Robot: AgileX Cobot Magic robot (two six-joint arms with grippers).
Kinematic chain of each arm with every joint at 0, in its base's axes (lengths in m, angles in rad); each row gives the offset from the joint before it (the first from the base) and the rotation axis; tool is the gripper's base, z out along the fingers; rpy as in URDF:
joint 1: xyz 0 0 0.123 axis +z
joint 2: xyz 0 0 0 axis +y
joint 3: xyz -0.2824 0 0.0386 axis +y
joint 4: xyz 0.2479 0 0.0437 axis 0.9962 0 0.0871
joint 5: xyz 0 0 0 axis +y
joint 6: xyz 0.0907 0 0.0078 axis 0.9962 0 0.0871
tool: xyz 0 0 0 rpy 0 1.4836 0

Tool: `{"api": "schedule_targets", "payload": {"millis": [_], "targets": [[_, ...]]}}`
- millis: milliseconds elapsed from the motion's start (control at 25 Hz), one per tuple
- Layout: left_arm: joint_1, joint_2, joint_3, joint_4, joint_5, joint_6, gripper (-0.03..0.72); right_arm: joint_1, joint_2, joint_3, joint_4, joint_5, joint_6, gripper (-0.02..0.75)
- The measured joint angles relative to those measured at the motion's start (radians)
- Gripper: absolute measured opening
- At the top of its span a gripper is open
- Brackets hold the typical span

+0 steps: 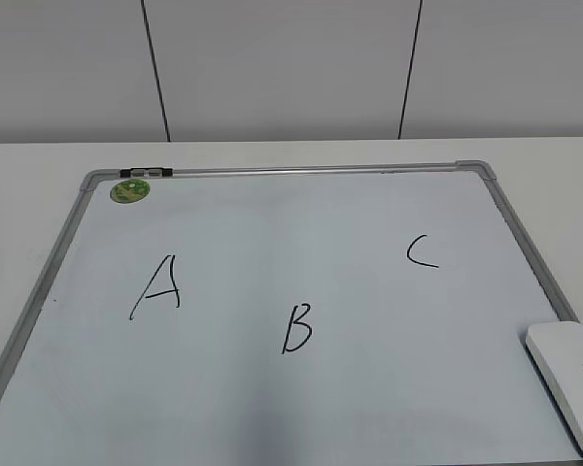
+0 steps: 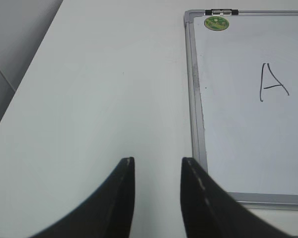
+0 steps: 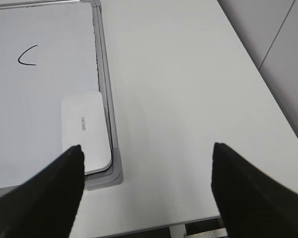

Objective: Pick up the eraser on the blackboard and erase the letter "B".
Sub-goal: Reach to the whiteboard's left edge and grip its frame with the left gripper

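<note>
The white bench (image 1: 39,160) carries the blackboard (image 1: 272,170), which fills most of the exterior frame. The letter "B" (image 1: 297,327) sits at lower centre. The eraser (image 3: 85,131) lies in the board's lower right corner against the frame, long axis along that edge. The right tool (image 3: 146,151), released and spread wide, hovers nearer, eraser toward its left finger. The left tool (image 2: 157,163), parted narrowly, holds nothing.

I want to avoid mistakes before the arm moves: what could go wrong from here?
The eraser lies tight against the blackboard frame in the near right corner, so a finger of the right gripper might hit the frame. While wiping the letter "B", a wide stroke might smear the "A" or the "C".
</note>
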Motion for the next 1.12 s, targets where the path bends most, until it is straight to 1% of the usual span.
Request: {"api": "schedule_targets", "payload": {"millis": [360, 480, 800, 1120], "targets": [[0.0, 0.004, 0.0, 0.0, 0.0, 0.0, 0.241, 0.0, 0.0, 0.0, 0.0, 0.0, 0.0, 0.59], [0.0, 0.032, -0.018, 0.0, -0.011, 0.0, 0.24, 0.0, 0.0, 0.0, 0.0, 0.0, 0.0, 0.59], [0.0, 0.291, -0.128, 0.0, -0.058, 0.0, 0.241, 0.0, 0.0, 0.0, 0.0, 0.0, 0.0, 0.59], [0.0, 0.631, -0.3, -0.021, -0.076, 0.0, 0.241, 0.0, 0.0, 0.0, 0.0, 0.0, 0.0, 0.59]]}}
